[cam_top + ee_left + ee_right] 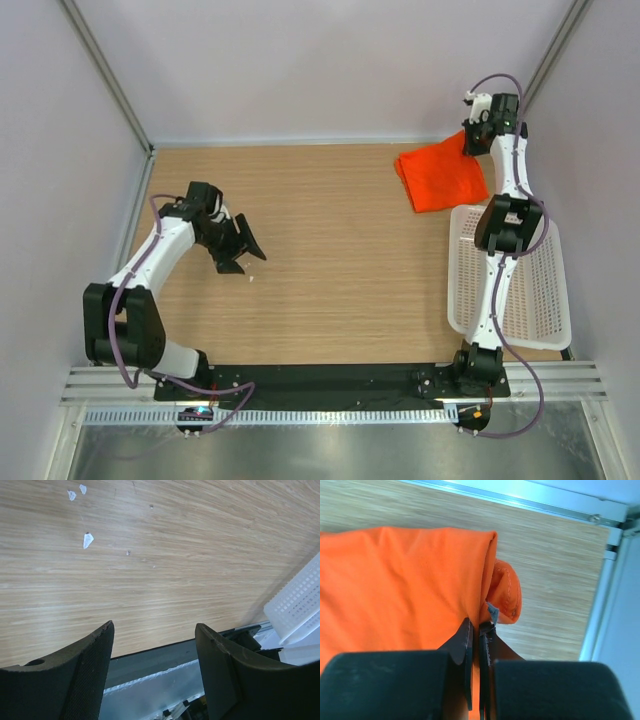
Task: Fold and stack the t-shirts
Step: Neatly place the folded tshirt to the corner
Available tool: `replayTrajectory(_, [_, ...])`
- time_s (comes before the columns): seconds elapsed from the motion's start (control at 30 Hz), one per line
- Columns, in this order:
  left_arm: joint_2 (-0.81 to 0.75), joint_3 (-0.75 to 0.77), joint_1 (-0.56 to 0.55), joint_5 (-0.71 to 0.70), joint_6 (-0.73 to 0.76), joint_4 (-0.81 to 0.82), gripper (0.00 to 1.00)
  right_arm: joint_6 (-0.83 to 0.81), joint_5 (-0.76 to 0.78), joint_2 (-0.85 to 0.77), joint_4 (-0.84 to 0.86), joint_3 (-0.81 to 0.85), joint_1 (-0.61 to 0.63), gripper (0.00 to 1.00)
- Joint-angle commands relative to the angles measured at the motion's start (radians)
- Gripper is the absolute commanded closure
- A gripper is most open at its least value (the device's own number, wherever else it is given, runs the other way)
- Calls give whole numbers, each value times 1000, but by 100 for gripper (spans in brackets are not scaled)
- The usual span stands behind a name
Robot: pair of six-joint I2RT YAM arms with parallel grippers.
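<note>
Right claw [477,626] clamped on an edge of the orange-red t-shirt [440,180]. The shirt lies folded at the far right corner of the table [330,250], long axis roughly left–right, gripped corner pointing rearward. Left claw [154,627]: fingers apart, empty, above the table.

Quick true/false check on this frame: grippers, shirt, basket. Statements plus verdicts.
1. The right gripper is shut on an edge of the orange t-shirt. True.
2. The left gripper is open over bare table, holding nothing. True.
3. The t-shirt lies inside the white basket. False: it lies on the table in the far right corner, beyond the basket.
4. The left gripper touches the t-shirt. False: it is on the table's left side, well apart from the t-shirt.
</note>
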Motion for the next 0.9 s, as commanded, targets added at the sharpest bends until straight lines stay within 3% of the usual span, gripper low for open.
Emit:
replayTrajectory(0.0, [35, 50, -4, 5, 45, -6, 33, -42, 46, -8, 120, 3, -39, 99])
replayTrajectory(0.53, [133, 94, -2, 35, 57, -14, 35, -18, -3, 64, 290, 6, -81, 99])
replayTrajectory(0.73, [128, 97, -4, 36, 59, -22, 35, 1, 99, 71, 346, -13, -73, 95])
replayTrajectory(0.77, [125, 94, -4, 35, 55, -19, 35, 4, 127, 64, 365, -26, -71, 91])
replayTrajectory(0.8, [122, 91, -4, 35, 54, -16, 36, 9, 209, 44, 408, -57, -68, 73])
replayTrajectory(0.87, [113, 85, -4, 33, 40, -14, 35, 24, 321, 35, 415, -40, -67, 47])
